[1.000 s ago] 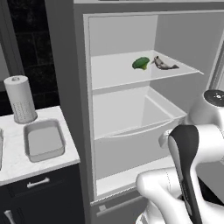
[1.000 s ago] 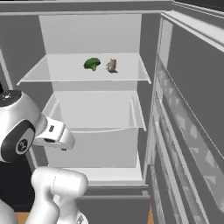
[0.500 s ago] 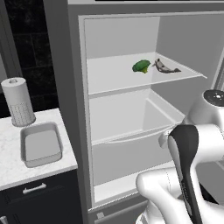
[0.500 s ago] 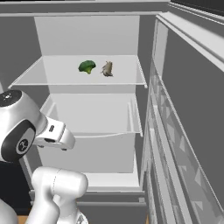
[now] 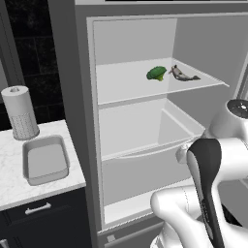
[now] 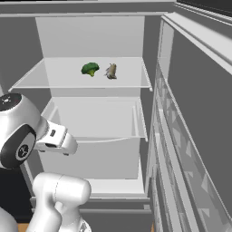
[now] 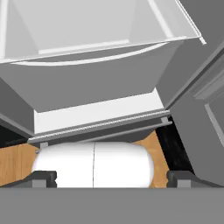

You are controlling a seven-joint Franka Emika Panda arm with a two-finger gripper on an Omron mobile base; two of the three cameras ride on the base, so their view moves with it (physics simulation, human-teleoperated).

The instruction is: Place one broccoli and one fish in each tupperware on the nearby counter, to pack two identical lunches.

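Observation:
A green broccoli [image 5: 156, 73] [image 6: 90, 68] and a grey fish [image 5: 181, 74] [image 6: 110, 71] lie side by side on the upper shelf of the open fridge. One grey tupperware [image 5: 45, 180] sits empty on the white marble counter [image 5: 12, 186] left of the fridge. My gripper [image 7: 111, 179] is open with nothing between its fingertips [image 7: 43, 178]. It hangs low in front of the fridge, facing the clear drawer [image 7: 87, 48], well below the shelf with the food.
A paper towel roll [image 5: 20, 112] stands on the counter behind the tupperware. The fridge door [image 6: 190, 136] stands open on the right. A clear drawer [image 5: 145, 131] sticks out under the food shelf. Wooden floor [image 7: 13, 162] shows below the fridge.
The whole picture has shifted slightly, so the camera has moved with the base. The broccoli, the fish and the tupperware have stayed put, and the gripper stays open.

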